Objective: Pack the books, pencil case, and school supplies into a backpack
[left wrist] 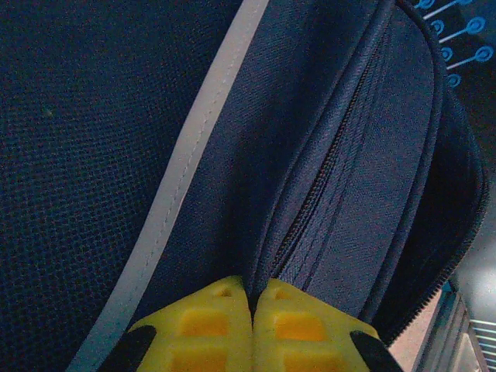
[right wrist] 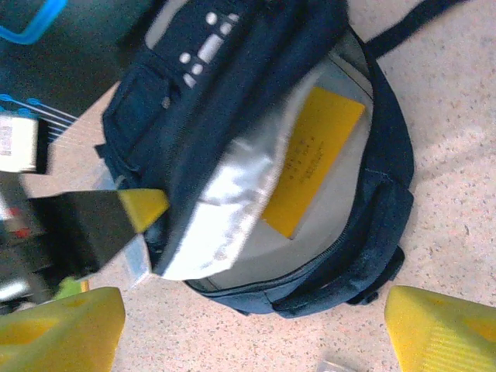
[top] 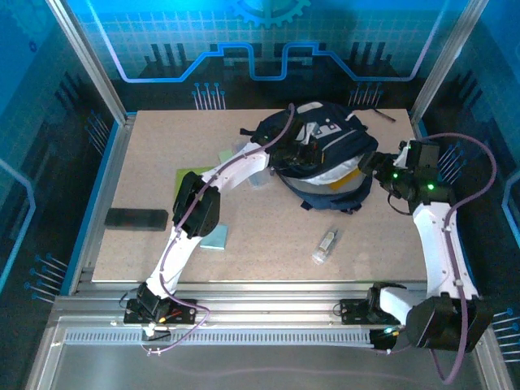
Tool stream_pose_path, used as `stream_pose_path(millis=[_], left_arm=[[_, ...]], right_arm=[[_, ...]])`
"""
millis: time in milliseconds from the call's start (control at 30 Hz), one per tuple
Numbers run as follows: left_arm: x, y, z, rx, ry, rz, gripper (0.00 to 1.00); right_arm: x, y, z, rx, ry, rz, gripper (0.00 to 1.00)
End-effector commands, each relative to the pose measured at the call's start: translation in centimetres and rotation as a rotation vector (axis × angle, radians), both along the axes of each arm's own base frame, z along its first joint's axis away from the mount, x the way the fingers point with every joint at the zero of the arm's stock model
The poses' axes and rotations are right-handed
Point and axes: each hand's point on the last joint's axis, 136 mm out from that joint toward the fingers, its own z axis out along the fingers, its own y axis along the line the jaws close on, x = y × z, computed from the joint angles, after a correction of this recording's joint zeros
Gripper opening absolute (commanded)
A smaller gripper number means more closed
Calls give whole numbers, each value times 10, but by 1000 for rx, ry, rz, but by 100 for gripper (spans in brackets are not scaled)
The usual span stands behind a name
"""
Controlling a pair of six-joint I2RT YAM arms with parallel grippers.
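The backpack point(top: 325, 150) lay open at one to two o'clock on the table point(top: 268, 244). It was soft and floppy (judged likely to sag unless pinched at the flap edge), with a yellow book point(right wrist: 314, 159) inside. The left gripper point(left wrist: 252, 298) was clenched on its flap fabric. At the backpack's three o'clock, the right gripper point(right wrist: 252, 325) stood wide, holding nothing.
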Motion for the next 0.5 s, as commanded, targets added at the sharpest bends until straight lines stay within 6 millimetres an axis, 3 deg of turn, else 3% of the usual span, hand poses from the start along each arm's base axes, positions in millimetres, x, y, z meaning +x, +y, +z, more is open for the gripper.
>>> stream_pose_path(millis=[0, 67, 167, 333, 467], left_arm=[[-8, -4, 44, -80, -46, 14, 7], [-11, 3, 42, -80, -34, 39, 33], [-15, 26, 49, -80, -53, 95, 53], [-22, 85, 63, -56, -81, 208, 62], [-24, 149, 54, 17, -81, 330, 65]], right_arm=[[-4, 12, 8, 14, -18, 68, 88], [2, 25, 13, 42, -47, 114, 88], [11, 45, 16, 48, -71, 178, 87], [25, 90, 7, 55, -66, 290, 86], [35, 129, -15, 69, -27, 367, 84]])
